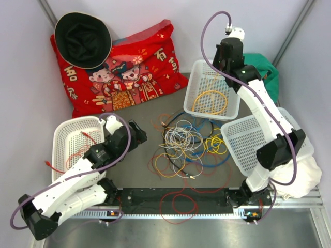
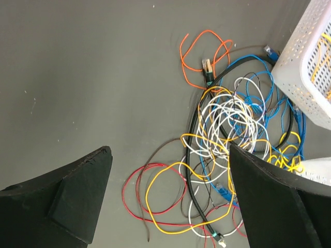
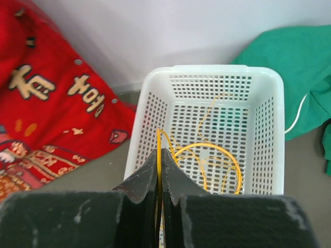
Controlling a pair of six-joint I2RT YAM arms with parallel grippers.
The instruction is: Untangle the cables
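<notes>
The left hand (image 2: 169,150) stands wide beside the cable tangle (image 2: 227,119); the right hand (image 3: 160,155), beyond it, pinches a yellow cable (image 3: 158,139).

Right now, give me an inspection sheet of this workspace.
Surface: dark grey mat.
Job's things: tangled cables mid-mat; yellow cable in far basket; red cable in left basket.
Clutter: red cushion, black hat, green cloth at the back.
Grippers: left gripper open above the mat; right gripper shut on the yellow cable.
Cables: purple hoses along both arms.
Surroundings: pale walls; third basket at right.
</notes>
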